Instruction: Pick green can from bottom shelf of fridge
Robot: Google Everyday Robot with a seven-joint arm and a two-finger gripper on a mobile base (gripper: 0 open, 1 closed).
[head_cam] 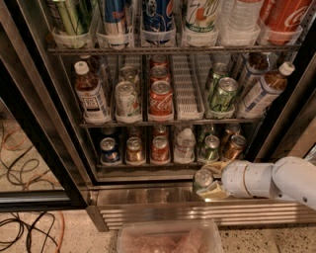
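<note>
One gripper (211, 181) at 5 o'clock, jaws narrowly parted and clamped on green can (202, 178), held just outside bottom shelf (148, 167), in front of fridge (148, 207) base. Legible: "Coca-Cola" on red can (160, 101) at centre and on bottle (286, 15) at 1 o'clock.

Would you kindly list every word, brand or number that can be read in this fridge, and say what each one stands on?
"Coca-Cola": on the red can, middle rack.
"Coca", the rest cut off: on the red bottle, top right.
Too blurred to read: the tea bottle label and the other drinks.
No readable text: the green can, gripped by the end effector in front of the bottom shelf.
</note>
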